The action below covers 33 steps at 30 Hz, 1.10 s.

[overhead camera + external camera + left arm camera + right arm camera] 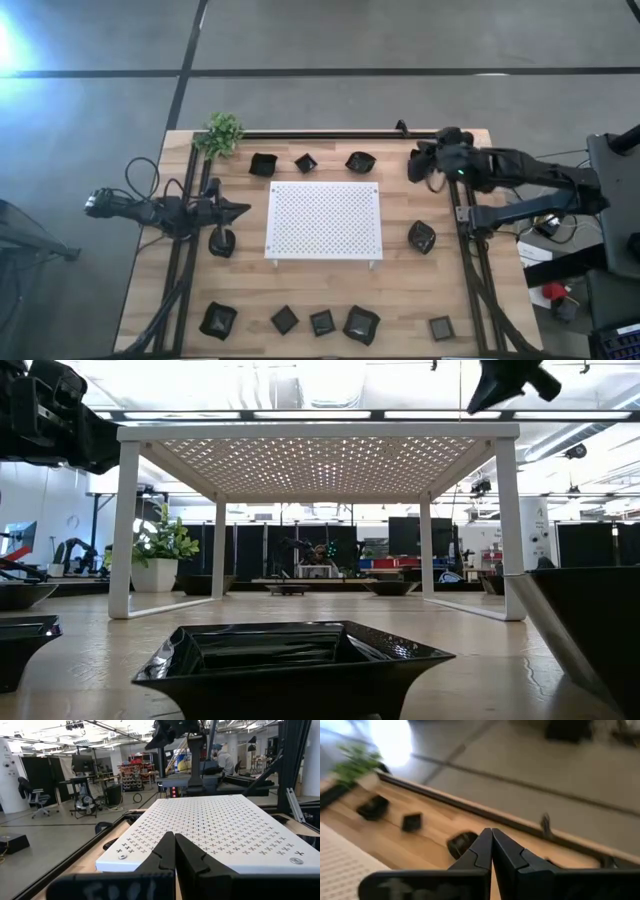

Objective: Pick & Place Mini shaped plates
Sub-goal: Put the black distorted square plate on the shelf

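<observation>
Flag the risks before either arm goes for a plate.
1. The left gripper is shut, right beside a black plate; a descent could knock it.
2. The right gripper, also shut, hangs near the wavy plate.
3. Glossy plates crowd the white perforated board; grips may slip.

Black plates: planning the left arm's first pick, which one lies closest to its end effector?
The small glossy black plate just beside the left end effector, off the white perforated board's left edge; all others sit elsewhere around the board.
</observation>
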Each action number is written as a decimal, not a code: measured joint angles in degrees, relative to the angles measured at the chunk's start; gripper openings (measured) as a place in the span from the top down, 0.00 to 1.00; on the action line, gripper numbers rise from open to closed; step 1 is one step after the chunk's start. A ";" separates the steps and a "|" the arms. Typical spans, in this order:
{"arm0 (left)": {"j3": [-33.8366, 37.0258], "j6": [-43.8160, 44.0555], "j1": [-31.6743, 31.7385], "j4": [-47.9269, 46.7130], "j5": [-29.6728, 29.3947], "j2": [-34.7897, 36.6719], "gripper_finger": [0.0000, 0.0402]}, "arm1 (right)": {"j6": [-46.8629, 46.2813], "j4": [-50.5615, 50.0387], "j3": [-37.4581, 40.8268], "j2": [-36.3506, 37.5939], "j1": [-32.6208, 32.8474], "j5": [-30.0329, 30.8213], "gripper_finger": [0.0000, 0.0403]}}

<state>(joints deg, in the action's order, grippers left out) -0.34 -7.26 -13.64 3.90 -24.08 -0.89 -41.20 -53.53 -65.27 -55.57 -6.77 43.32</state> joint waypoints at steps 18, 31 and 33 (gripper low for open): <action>0.00 0.00 -0.01 0.00 -0.01 0.00 1.00 | -3.27 -19.22 -9.35 -21.30 -20.39 -17.42 0.98; 0.00 -0.01 0.01 0.00 0.00 0.00 1.00 | 0.41 -19.13 -9.36 -27.76 -26.07 -20.66 0.84; 0.00 -0.01 -0.01 0.00 0.00 0.00 1.00 | -0.30 -18.93 -9.36 -28.49 -26.90 -21.25 0.80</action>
<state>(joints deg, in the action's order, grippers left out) -0.34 -7.27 -13.65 3.90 -24.08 -0.89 -41.50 -72.46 -74.63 -84.05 -33.67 22.06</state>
